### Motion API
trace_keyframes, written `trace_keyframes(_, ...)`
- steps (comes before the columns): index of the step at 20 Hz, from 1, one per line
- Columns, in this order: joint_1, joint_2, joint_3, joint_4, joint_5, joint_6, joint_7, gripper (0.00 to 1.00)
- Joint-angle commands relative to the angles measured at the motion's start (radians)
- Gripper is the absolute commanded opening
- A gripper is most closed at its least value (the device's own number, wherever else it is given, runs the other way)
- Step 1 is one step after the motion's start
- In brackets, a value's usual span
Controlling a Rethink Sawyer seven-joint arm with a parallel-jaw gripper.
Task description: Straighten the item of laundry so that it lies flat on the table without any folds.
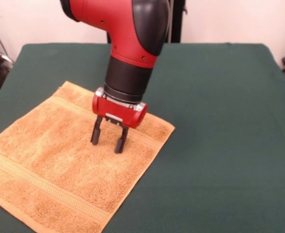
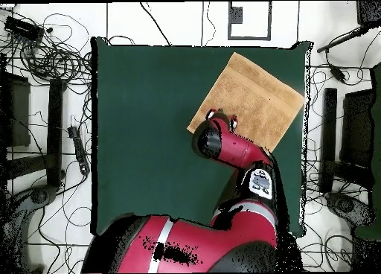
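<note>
Towel (image 1: 60,165) looks spread flat on the tabletop (image 1: 220,121), no folds visible, so task looks about done; gripper (image 1: 107,138) rests on it, fingers apart, empty.

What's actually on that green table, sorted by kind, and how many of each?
Towels: 1, the orange-tan towel, lying spread out on the table.
Robot grippers: 1, the gripper, open on the towel.
Total: 2.

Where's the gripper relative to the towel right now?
In the front view the gripper is open on the towel, near its far right corner. The towel lies spread at the table's left side.
</note>
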Motion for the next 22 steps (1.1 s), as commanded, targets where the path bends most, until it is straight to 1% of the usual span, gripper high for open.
trace_keyframes(1,0.054,0.140,0.225,0.188,0.058,-0.007,0.303,1.00)
trace_keyframes(5,0.061,0.141,0.223,0.195,0.070,-0.012,0.313,1.00)
trace_keyframes(8,0.063,0.138,0.225,0.193,0.052,0.004,0.282,1.00)
trace_keyframes(9,0.078,0.140,0.214,0.190,0.061,0.008,0.284,1.00)
trace_keyframes(11,0.114,0.160,0.186,0.175,0.108,0.015,0.310,1.00)
trace_keyframes(13,0.145,0.176,0.170,0.158,0.135,0.016,0.316,1.00)
trace_keyframes(15,0.167,0.178,0.166,0.154,0.173,0.033,0.331,1.00)
trace_keyframes(19,0.167,0.160,0.193,0.174,0.235,0.037,0.357,1.00)
trace_keyframes(22,0.179,0.143,0.192,0.190,0.274,0.038,0.361,1.00)
